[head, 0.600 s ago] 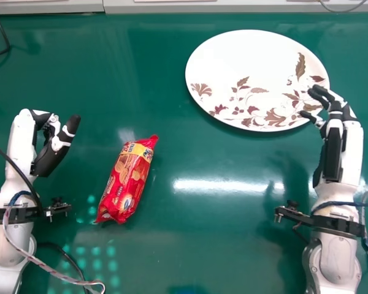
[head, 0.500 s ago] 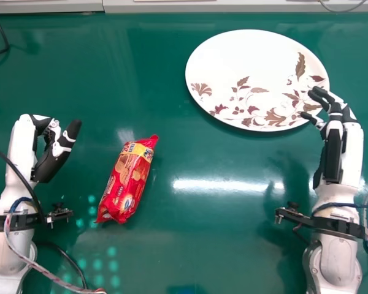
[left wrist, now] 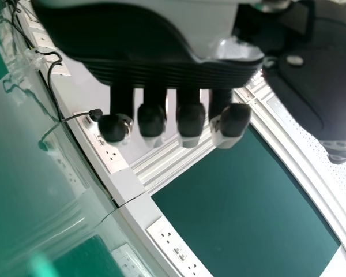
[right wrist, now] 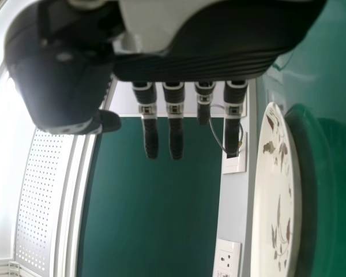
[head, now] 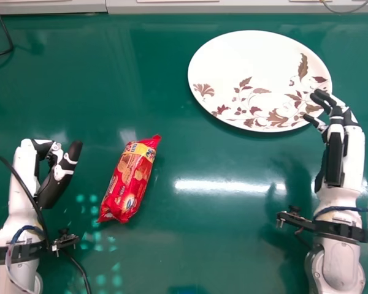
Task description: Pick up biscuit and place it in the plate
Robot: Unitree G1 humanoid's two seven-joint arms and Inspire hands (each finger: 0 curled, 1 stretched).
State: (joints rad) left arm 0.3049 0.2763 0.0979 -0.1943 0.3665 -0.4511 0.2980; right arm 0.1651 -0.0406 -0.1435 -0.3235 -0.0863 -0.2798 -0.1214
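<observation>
Over on the tabletop (head: 202,239), grasping nothing in a relaxed left hand (head: 51,188) near the untouched biscuit (head: 130,179), poising a released right hand (head: 335,158) by the plate (head: 242,64), and facing pick-up and placing both!

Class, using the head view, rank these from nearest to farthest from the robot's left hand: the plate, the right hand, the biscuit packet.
1. Biscuit packet, just to the right of the left hand.
2. Plate, farther right and toward the back.
3. Right hand, at the view's far right.
</observation>
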